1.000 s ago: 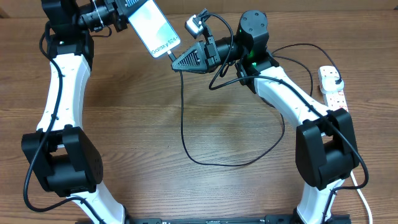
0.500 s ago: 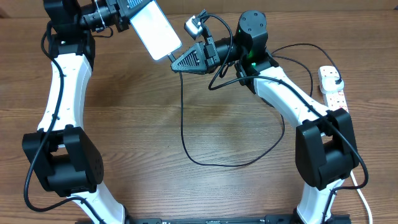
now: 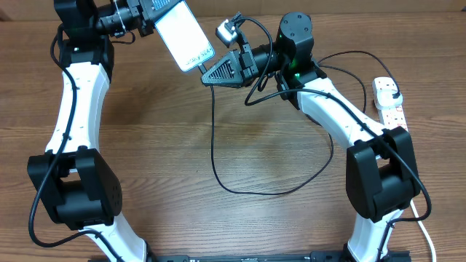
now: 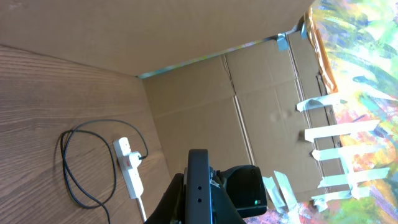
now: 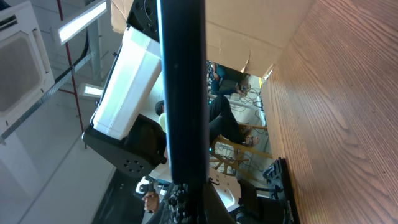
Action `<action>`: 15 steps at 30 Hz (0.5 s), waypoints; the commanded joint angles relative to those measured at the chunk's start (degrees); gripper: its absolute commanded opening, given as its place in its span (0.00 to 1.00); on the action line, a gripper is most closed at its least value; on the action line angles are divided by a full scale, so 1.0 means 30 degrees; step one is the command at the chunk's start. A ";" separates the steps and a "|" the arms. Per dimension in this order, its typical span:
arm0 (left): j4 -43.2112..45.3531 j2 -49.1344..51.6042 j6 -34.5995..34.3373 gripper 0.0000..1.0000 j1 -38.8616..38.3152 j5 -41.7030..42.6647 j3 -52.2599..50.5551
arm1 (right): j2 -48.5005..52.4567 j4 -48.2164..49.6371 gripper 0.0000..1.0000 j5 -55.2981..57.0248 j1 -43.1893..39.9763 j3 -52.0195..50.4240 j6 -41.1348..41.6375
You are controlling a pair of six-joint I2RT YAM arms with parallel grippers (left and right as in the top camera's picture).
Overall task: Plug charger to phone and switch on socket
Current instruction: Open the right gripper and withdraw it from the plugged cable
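Note:
In the overhead view my left gripper (image 3: 149, 16) is shut on the phone (image 3: 182, 35) and holds it in the air at the back left, its pale screen facing up. My right gripper (image 3: 209, 74) is shut on the charger's connector tip right at the phone's lower end. The black charger cable (image 3: 213, 145) hangs from there, loops over the table and runs to its plug in the socket (image 3: 386, 86) at the right edge. In the left wrist view the phone's dark edge (image 4: 199, 171) stands between the fingers (image 4: 199, 208). In the right wrist view the phone edge (image 5: 183, 93) rises from the fingers (image 5: 186, 208).
The power strip (image 4: 130, 177) and cable loop (image 4: 78, 180) also show in the left wrist view, by a cardboard wall (image 4: 205, 93). The strip's thick white cord (image 3: 426, 233) runs down the right edge. Both arms meet high over the back of the wooden table (image 3: 160, 160).
The phone and left gripper have shifted slightly right, closer to the right gripper's tip. The screen went blank and now shows text again. The cable loop has not moved.

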 commanded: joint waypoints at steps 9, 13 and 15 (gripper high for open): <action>0.0000 -0.0350 0.0765 0.04 0.0678 0.1792 0.0262 | -0.0605 0.0175 0.84 0.1093 -0.0430 0.0299 0.0124; -0.0007 -0.0350 0.0699 0.04 0.1916 0.2557 0.0262 | -0.0605 0.0168 0.97 0.1115 -0.1093 0.0299 0.0087; -0.0138 -0.0350 0.0699 0.04 0.2448 0.3096 0.0262 | -0.0605 0.0146 1.00 0.1348 -0.1596 0.0291 -0.0328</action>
